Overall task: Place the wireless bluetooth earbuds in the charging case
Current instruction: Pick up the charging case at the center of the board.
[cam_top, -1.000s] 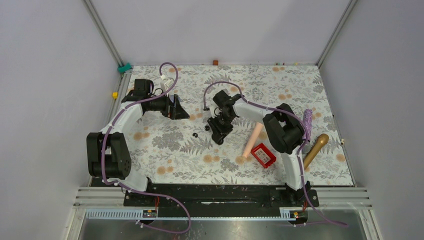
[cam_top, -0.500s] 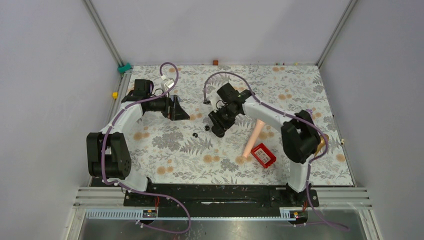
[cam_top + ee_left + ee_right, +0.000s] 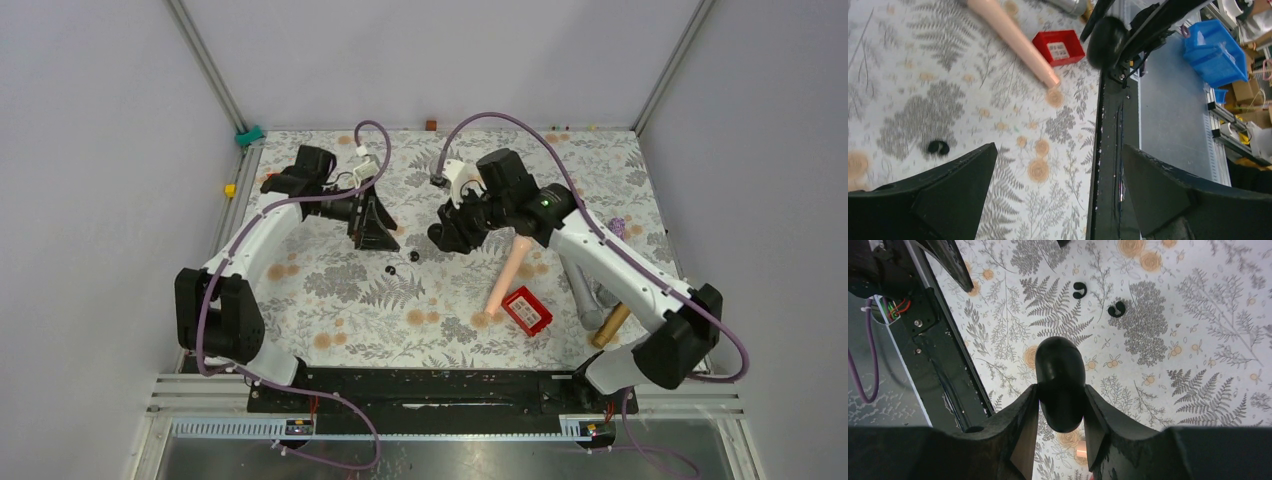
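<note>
Squarely inside the right gripper, the charging case, earbuds well apart.

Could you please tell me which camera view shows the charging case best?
The right wrist view: the charging case fills the centre, clamped in the right gripper. In the top external view it merges with the gripper; the left wrist view misses it.

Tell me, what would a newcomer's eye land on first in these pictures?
The right claw grips a glossy black charging case, held over the middle of the flower-patterned table. Two tiny black earbuds lie loose on the cloth between it and the wide-open left claw. A pink cylinder and a small red box lie toward the right.
</note>
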`<action>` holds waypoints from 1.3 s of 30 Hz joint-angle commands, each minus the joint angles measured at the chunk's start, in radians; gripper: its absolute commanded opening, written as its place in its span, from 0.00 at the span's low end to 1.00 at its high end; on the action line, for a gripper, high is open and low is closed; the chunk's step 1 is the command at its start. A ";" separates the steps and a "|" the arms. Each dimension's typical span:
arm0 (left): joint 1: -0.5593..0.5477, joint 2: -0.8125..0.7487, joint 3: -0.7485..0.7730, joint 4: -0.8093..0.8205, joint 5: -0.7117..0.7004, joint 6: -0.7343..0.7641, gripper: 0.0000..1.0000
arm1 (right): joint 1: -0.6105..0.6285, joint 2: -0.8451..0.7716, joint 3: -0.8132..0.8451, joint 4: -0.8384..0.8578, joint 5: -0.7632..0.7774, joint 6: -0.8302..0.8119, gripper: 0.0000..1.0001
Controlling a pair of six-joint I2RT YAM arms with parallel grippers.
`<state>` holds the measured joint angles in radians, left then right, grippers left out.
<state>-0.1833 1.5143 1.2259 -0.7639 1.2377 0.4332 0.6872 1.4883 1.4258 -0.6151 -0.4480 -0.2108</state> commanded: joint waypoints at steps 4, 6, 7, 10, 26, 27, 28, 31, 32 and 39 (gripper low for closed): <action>-0.124 0.086 0.227 -0.188 0.105 0.129 0.98 | 0.010 -0.123 -0.117 0.101 -0.062 -0.050 0.36; -0.148 0.104 0.230 -0.189 0.135 0.126 0.98 | 0.010 -0.121 -0.134 0.107 -0.066 -0.051 0.36; -0.162 0.114 0.229 -0.188 0.144 0.125 0.98 | 0.011 -0.119 -0.139 0.111 -0.071 -0.048 0.36; -0.200 0.133 0.211 -0.182 0.141 0.128 0.97 | 0.011 -0.106 -0.148 0.133 -0.081 -0.029 0.36; -0.246 0.056 0.045 0.222 0.062 -0.213 0.70 | 0.015 -0.032 -0.162 0.161 -0.139 0.014 0.36; -0.248 0.055 0.044 0.222 0.064 -0.213 0.68 | 0.016 -0.027 -0.162 0.161 -0.143 0.016 0.37; -0.249 0.054 0.043 0.222 0.066 -0.211 0.66 | 0.018 -0.025 -0.160 0.161 -0.144 0.018 0.37; -0.253 0.051 0.040 0.222 0.070 -0.208 0.56 | 0.017 -0.018 -0.157 0.162 -0.141 0.021 0.37; -0.254 0.051 0.039 0.222 0.069 -0.208 0.54 | 0.017 -0.016 -0.156 0.163 -0.138 0.021 0.37; -0.256 0.056 0.033 0.216 0.073 -0.196 0.48 | 0.017 -0.014 -0.154 0.164 -0.129 0.022 0.37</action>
<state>-0.4339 1.6039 1.2652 -0.5735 1.2892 0.2249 0.6941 1.4727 1.2625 -0.4835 -0.5640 -0.1940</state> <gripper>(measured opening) 0.506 0.415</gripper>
